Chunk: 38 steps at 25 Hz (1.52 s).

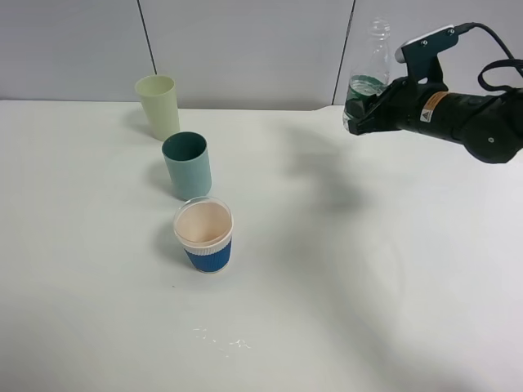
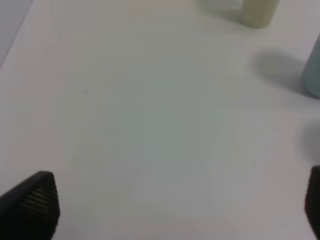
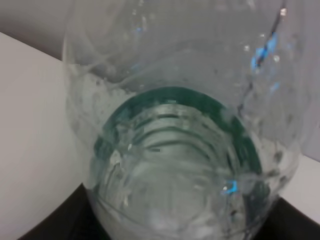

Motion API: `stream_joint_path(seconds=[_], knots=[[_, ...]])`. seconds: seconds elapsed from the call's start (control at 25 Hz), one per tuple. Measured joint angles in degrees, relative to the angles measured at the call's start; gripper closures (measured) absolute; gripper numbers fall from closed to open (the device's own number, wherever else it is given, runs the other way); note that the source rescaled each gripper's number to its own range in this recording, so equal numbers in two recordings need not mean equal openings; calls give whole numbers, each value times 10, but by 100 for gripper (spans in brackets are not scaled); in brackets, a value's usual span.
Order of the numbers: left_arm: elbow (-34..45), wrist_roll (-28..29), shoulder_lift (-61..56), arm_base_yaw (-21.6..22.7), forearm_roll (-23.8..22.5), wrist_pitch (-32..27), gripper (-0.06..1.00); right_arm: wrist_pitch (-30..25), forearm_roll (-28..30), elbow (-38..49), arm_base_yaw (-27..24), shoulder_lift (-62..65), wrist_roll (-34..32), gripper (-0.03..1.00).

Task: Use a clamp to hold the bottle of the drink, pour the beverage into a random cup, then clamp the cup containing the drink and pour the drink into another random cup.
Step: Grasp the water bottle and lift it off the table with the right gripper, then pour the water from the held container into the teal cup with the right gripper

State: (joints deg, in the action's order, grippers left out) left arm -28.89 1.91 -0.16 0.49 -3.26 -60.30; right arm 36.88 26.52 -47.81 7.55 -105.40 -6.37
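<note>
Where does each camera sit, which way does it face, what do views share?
Exterior high: mounted high, looks down the table toward the wall; right arm holding bottle.
Left wrist: faces bare table; open left fingers, teal tumbler at edge.
Right wrist: close against bottle; dark right fingers.
Shared: teal tumbler, exterior and left wrist; bottle, exterior and right wrist.
</note>
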Motion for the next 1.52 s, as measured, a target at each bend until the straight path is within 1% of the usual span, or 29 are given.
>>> stream_joint_path(seconds=[0.08, 0.2, 0.28, 0.4, 0.44, 0.56, 0.72, 0.92, 1.04, 1.2, 1.32, 1.52], knots=[[0, 0, 0, 0, 0, 0, -6, -2, -36, 0, 16, 6, 0, 97], [0, 0, 0, 0, 0, 0, -6, -10, -67, -2, 43, 11, -1, 97], [0, 0, 0, 0, 0, 0, -6, -39, -71, -15, 66, 12, -1, 97], [0, 0, 0, 0, -1, 0, -6, -117, -66, -53, 99, 12, -1, 97], [0, 0, 0, 0, -1, 0, -6, -135, -61, -68, 110, 12, -1, 97], [0, 0, 0, 0, -1, 0, -6, -173, -41, -106, 134, 12, -2, 97], [0, 0, 0, 0, -1, 0, -6, -213, -4, -150, 161, 5, -20, 97], [0, 0, 0, 0, 0, 0, -6, -292, 72, -213, 195, -31, -99, 97], [0, 0, 0, 0, 0, 0, -6, -303, 118, -243, 217, -54, -144, 97], [0, 0, 0, 0, 0, 0, -6, -314, 177, -276, 247, -77, -173, 97], [0, 0, 0, 0, 0, 0, -6, -334, 218, -299, 265, -96, -186, 97], [0, 0, 0, 0, 0, 0, -6, -356, 284, -316, 289, -114, -186, 97]])
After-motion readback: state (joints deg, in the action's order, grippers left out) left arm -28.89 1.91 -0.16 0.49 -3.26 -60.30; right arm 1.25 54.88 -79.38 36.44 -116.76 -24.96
